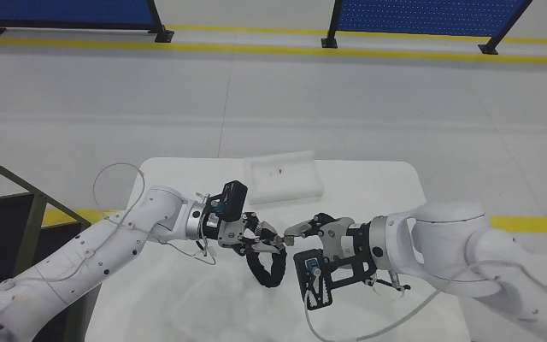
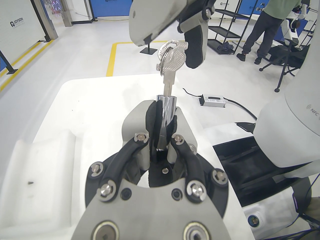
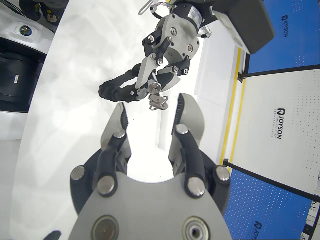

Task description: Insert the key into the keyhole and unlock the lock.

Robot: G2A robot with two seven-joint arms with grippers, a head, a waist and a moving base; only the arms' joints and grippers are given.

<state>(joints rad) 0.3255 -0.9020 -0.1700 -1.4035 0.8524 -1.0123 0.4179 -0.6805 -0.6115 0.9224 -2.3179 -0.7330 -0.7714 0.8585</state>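
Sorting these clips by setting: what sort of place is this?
Probably a robotics lab or industrial test hall: blue barrier panels, yellow floor lines, and black shelving racks.

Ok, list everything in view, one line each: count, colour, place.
lock: one, chrome cylinder with black cable loop, in the left gripper above the table
key: one, silver, blade in the lock's keyhole
foam tray: one, white, far side of the table
table: one, white, under both arms
barrier panels: two, blue, on the floor beyond the table
left gripper: one, grey and black, shut on the lock
right gripper: one, grey and black, open, either side of the key's head
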